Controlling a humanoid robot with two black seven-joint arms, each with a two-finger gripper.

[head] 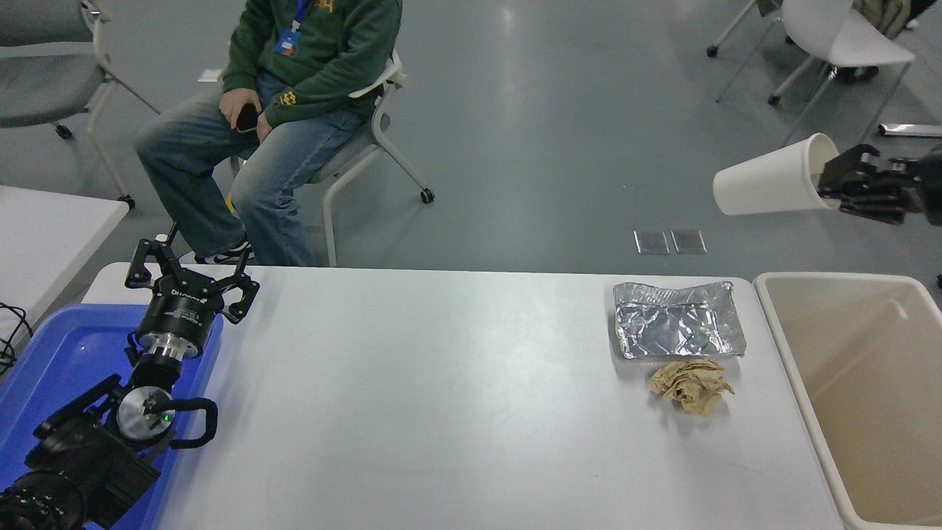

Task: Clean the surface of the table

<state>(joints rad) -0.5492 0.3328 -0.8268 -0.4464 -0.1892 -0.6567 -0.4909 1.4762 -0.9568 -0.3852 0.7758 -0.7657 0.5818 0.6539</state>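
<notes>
right gripper point(830, 184) clamped on white paper cup point(769, 184) rim, tipped sideways above beige bin point(802, 383); left gripper point(190, 283) parked, fingers spread

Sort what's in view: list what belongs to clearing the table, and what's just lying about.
Part of the job:
- table surface
- white paper cup, held by the right gripper
- foil tray
- crumpled brown paper
- beige bin

Just there:
- blue tray under the parked left gripper
- seated person
- chairs

Person point(294, 96) cropped above chest, beige bin point(802, 368) cut off right
</notes>
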